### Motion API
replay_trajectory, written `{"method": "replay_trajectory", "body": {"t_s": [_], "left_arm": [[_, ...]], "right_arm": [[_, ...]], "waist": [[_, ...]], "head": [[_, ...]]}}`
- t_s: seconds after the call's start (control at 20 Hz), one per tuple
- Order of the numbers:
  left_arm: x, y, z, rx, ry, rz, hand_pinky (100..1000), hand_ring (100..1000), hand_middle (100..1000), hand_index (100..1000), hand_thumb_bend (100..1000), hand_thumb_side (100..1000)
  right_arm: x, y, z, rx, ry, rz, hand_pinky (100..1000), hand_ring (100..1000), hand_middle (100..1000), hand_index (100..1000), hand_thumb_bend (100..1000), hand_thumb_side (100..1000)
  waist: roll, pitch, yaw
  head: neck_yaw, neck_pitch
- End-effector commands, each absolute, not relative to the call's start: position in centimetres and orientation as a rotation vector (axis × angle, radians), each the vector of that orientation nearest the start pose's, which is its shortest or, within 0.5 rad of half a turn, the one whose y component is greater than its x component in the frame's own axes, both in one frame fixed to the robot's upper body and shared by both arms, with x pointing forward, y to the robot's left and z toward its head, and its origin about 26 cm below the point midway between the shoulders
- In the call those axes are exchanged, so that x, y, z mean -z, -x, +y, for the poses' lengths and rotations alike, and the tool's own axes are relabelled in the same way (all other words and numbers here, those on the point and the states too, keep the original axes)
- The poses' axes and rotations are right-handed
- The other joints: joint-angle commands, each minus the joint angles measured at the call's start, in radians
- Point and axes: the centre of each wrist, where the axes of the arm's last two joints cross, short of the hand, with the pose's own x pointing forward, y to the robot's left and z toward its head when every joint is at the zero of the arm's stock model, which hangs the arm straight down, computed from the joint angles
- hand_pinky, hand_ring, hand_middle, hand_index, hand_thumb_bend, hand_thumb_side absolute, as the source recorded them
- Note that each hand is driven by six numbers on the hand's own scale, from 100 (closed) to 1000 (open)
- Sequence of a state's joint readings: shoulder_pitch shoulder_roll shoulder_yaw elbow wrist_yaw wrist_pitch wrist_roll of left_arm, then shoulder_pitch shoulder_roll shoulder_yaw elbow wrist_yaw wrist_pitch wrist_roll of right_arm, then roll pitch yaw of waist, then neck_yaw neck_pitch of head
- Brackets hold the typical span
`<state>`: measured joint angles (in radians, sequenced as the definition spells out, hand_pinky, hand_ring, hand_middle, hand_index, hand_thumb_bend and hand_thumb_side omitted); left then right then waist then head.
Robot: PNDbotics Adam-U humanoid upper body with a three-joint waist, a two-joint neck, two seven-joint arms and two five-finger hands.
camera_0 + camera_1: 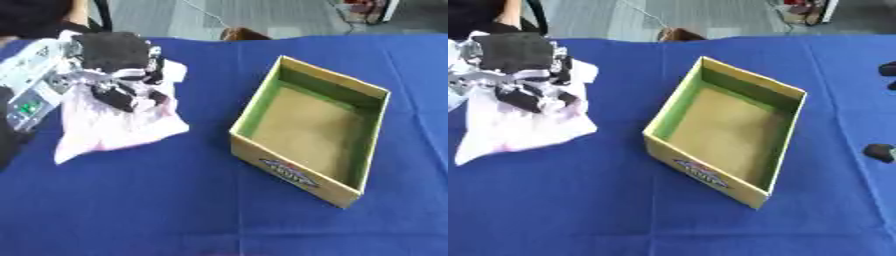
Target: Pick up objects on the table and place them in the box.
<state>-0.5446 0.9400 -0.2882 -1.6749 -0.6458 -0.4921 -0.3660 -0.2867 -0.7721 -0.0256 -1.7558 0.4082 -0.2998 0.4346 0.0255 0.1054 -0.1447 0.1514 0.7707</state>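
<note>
A white cloth with a pink tinge hangs crumpled at the left, its lower part hanging above the blue table. My left hand, black with silver parts, is over the cloth's top with its fingers curled into the fabric. Right of centre an open yellow-green cardboard box stands askew, and its brown floor is bare. Only small dark parts of my right hand show at the right edge of the right eye view, well apart from the box.
A small brown thing sits on the floor beyond the table's far edge behind the box. A person in dark clothing is at the far left corner. Blue cloth stretches in front of the box and between the box and the white cloth.
</note>
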Motion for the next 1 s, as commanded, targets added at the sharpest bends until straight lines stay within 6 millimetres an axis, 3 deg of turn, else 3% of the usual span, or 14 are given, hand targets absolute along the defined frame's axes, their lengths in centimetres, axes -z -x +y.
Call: {"method": "replay_trajectory", "body": {"t_s": [0.05,0.75,1.0], "left_arm": [[-27.6,-34.1,32.4,-2.557,1.119,2.011,100,100,100,100,100,167],[-28.8,-33.7,31.3,-2.539,1.056,2.035,100,100,100,100,100,163],[-29.3,-34.0,29.9,-2.497,0.982,2.070,100,100,100,100,100,171]], "right_arm": [[-22.4,-31.8,-37.1,-1.519,0.758,-1.729,654,756,881,930,732,619],[-22.5,-31.8,-37.1,-1.521,0.759,-1.729,654,756,881,929,743,616],[-22.4,-31.8,-37.1,-1.522,0.755,-1.728,654,755,881,929,750,615]], "waist": [[0.000,-0.017,0.002],[0.000,-0.018,0.001],[0.000,-0.020,0.001]], "head": [[-0.008,-0.001],[-0.009,-0.001],[-0.007,-0.001]]}}
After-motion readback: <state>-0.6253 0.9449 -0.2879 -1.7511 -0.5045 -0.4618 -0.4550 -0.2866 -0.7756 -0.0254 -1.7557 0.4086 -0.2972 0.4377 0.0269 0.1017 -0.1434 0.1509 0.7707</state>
